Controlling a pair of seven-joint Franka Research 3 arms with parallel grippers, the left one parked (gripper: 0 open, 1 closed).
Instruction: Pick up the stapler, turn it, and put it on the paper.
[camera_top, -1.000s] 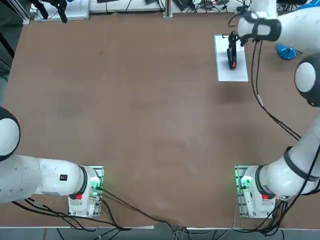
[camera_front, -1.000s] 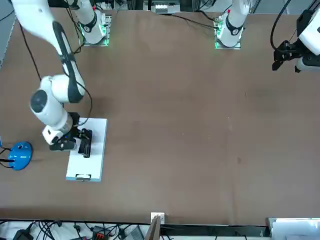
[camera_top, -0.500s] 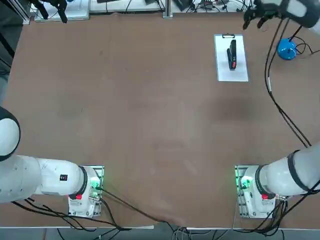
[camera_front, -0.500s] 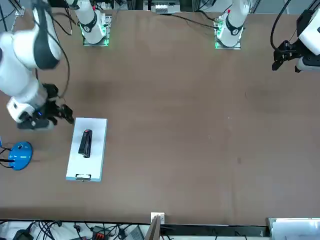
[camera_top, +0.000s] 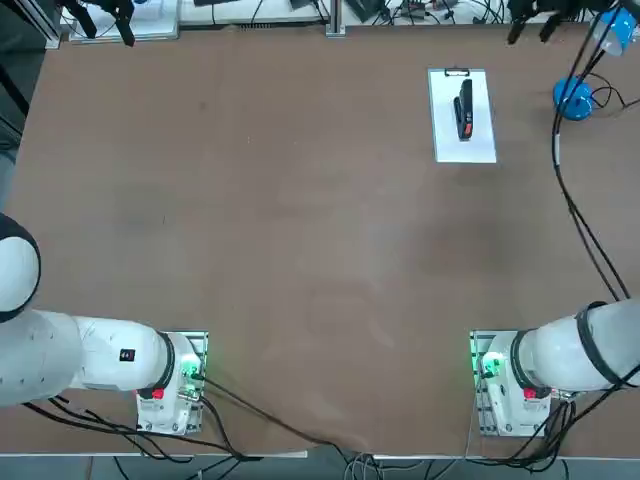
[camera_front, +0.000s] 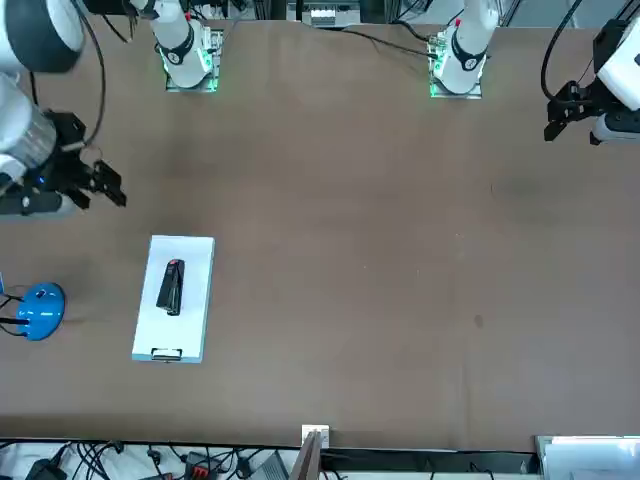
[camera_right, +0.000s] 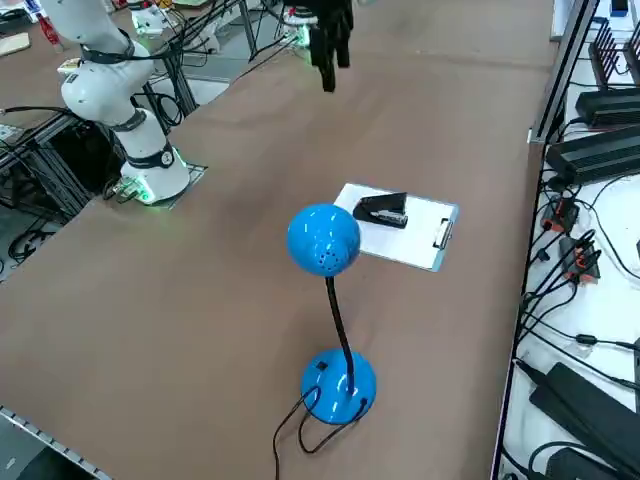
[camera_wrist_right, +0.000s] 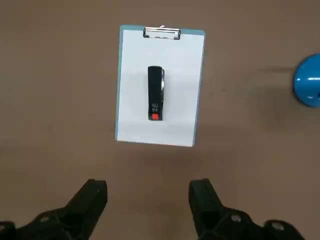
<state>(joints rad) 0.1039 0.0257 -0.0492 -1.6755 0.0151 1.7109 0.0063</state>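
Top view: small black stapler with a red end (camera_top: 463, 108) lies lengthwise on the white clipped paper sheet (camera_top: 480, 140).
Front view: right pincer (camera_front: 100, 185) hangs apart from the paper, over the brown table (camera_front: 380, 250).
Right wrist view: pincer spread wide, empty; blue round lamp base (camera_wrist_right: 307, 87) beside the paper.

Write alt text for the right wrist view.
A black stapler with a red patch lies lengthwise on a clipped white paper on a brown table. The open right gripper hangs above, empty; a blue round object shows at the edge.
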